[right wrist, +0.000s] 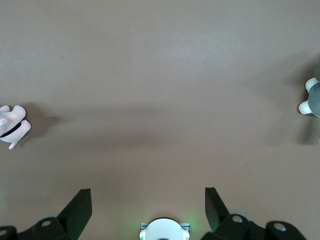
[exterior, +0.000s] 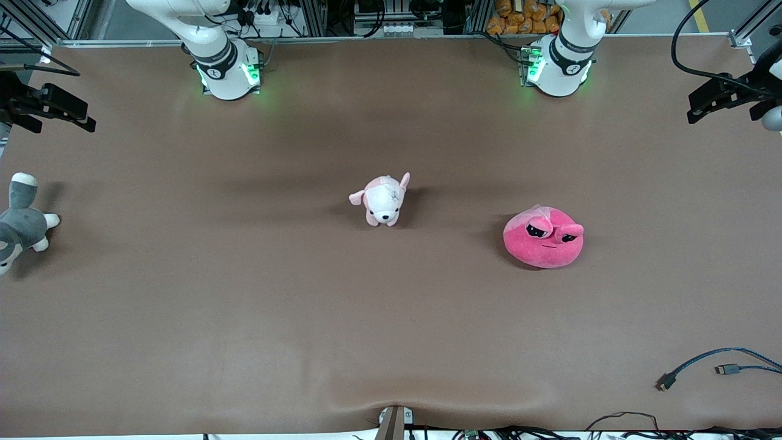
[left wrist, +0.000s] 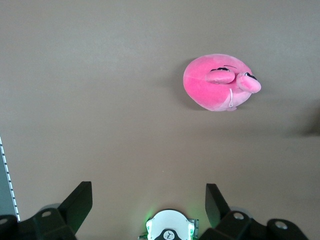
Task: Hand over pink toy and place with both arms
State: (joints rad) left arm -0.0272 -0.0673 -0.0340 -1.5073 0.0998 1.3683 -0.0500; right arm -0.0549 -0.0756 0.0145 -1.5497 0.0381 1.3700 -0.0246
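Note:
The pink toy (exterior: 544,241), a round hot-pink plush with half-lidded black eyes, lies on the brown table toward the left arm's end, facing the front camera. It also shows in the left wrist view (left wrist: 217,82). My left gripper (left wrist: 147,195) is open and empty, high over the table near its own base (exterior: 559,67), apart from the toy. My right gripper (right wrist: 147,197) is open and empty, high over the table near its base (exterior: 226,70). Both grippers show in the front view.
A pale pink-and-white puppy plush (exterior: 383,200) lies mid-table and shows at the edge of the right wrist view (right wrist: 11,127). A grey-and-white plush (exterior: 21,223) lies at the right arm's end. Loose cables (exterior: 721,370) lie at the front corner by the left arm's end.

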